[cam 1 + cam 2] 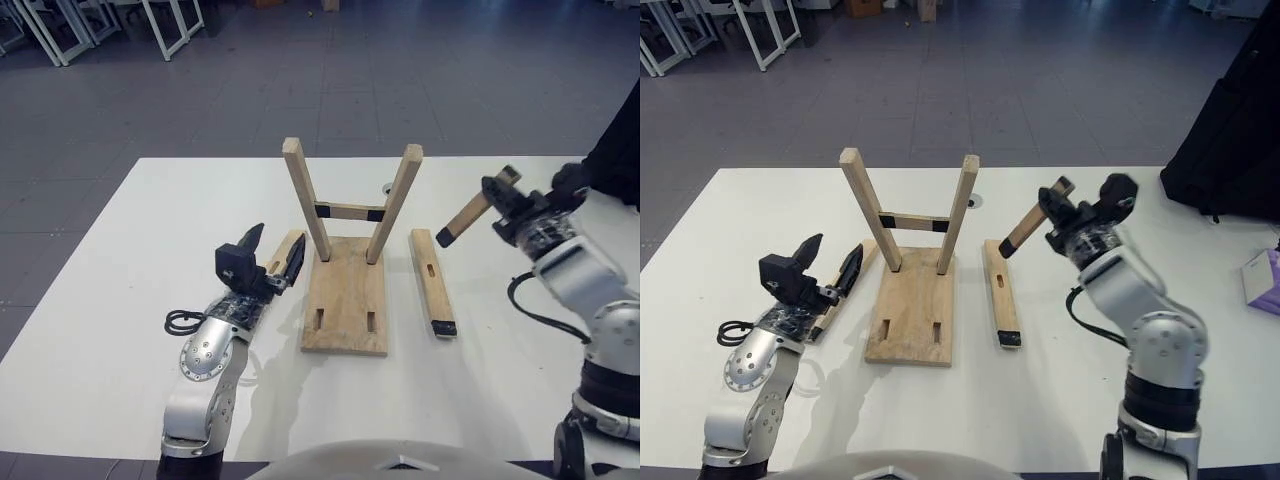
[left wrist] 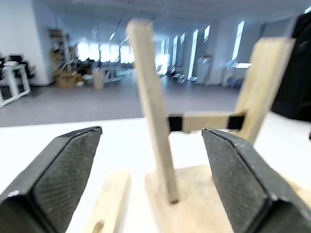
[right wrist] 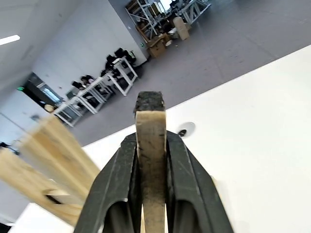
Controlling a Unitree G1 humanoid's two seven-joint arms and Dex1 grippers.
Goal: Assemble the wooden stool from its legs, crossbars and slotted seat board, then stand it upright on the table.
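The slotted seat board (image 1: 345, 300) lies flat mid-table. Two legs (image 1: 305, 200) (image 1: 393, 205) stand upright in its far slots, joined by a crossbar (image 1: 350, 211) with black ends. One loose leg (image 1: 433, 282) lies just right of the board. Another loose leg (image 1: 845, 285) lies left of it, under my left gripper (image 1: 268, 258), which is open well above it and holds nothing. My right gripper (image 1: 1060, 205) is raised over the table's right side, shut on a short wooden piece (image 1: 1028, 230) that slants down toward the board. That piece (image 3: 150, 145) is clamped between the fingers.
A black cable loop (image 1: 183, 321) hangs from my left arm. At the far right stand a black bag (image 1: 1230, 150) and a purple box (image 1: 1265, 280). A small round grommet (image 1: 388, 187) is set in the white tabletop (image 1: 120, 260) behind the legs.
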